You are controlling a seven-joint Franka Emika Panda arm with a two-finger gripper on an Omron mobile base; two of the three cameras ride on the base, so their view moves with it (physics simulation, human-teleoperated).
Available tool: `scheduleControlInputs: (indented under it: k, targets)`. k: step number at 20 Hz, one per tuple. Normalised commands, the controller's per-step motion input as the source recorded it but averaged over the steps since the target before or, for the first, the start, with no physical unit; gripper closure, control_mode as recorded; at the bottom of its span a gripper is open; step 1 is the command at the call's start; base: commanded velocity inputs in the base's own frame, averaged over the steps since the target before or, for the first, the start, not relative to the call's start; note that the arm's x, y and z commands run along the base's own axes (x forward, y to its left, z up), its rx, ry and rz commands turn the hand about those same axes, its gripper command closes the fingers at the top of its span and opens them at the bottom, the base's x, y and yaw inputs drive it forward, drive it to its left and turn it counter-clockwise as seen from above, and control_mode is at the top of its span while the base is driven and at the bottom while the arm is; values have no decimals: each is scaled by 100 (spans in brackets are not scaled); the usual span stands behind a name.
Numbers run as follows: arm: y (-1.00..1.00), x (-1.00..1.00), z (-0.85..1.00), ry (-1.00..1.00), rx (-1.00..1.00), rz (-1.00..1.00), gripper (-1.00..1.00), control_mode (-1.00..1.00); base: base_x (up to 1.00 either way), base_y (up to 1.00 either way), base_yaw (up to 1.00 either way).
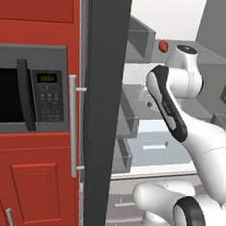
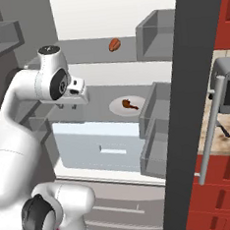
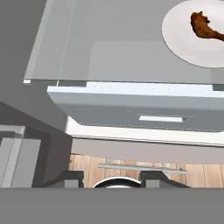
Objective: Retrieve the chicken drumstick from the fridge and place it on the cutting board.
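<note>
The fridge (image 1: 103,109) stands open, and my arm reaches into it. On the middle glass shelf lies the chicken drumstick (image 2: 130,104) (image 3: 205,27), small and reddish-brown, resting on a white plate (image 2: 117,108) (image 3: 183,41). My gripper (image 2: 69,105) (image 3: 111,178) hangs over the left part of that shelf, well left of the plate and pointing down. Its fingertips (image 3: 72,178) stand apart with nothing between them. The cutting board is out of view.
An orange-brown lump (image 2: 114,45) (image 1: 163,45) sits on the upper shelf. A pale drawer (image 2: 109,142) (image 3: 157,111) lies under the glass shelf. Grey door bins (image 2: 154,116) flank the plate's right. A microwave (image 1: 20,92) in red cabinets stands left of the fridge.
</note>
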Motion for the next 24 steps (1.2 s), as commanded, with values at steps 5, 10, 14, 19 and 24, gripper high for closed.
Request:
scheduleControlInputs:
  k: [5, 10, 14, 19, 24]
  targets:
    - [-12, 0, 0, 0, 0, 0, -100, -100, 0, 0, 0]
    - [-49, 1, -3, 0, 0, 0, -100, -100, 0, 0, 0]
    - [-46, 18, 0, 0, 0, 3, -100, -100, 0, 0, 0]
    - [-29, 16, -2, 1, -1, 4, -100, -100, 0, 0, 0]
    - [-28, 11, -43, -4, -16, 0, -100, -100, 0, 0, 0]
